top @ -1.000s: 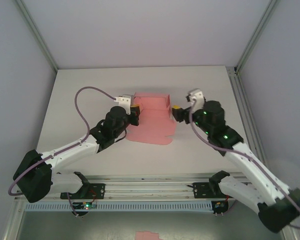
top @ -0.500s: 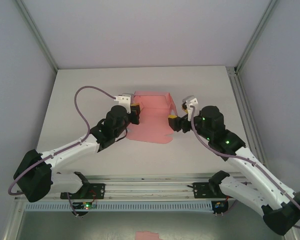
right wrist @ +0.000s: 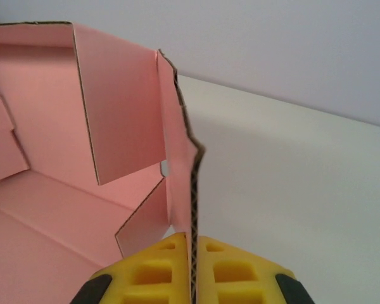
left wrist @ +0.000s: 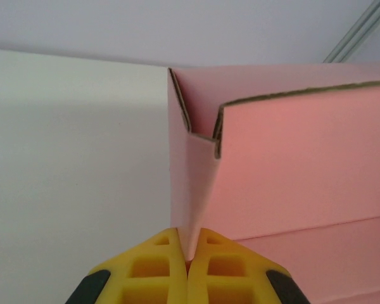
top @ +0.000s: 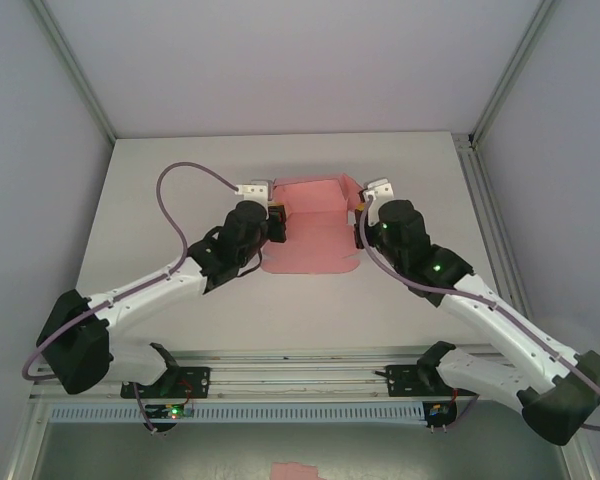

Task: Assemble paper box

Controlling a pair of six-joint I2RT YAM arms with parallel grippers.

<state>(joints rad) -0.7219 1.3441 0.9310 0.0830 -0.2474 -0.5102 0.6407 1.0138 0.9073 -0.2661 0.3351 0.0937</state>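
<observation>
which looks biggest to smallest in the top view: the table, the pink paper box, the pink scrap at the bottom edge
1. table
2. paper box
3. pink scrap, partly cut off by the frame edge, but clearly the smallest as seen

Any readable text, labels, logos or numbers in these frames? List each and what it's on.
None readable.
paper box: plain pink card, no print on the faces in view.
left gripper, right gripper: bare yellow, no marking.
board by the left arm's base: too small to read anything.
</observation>
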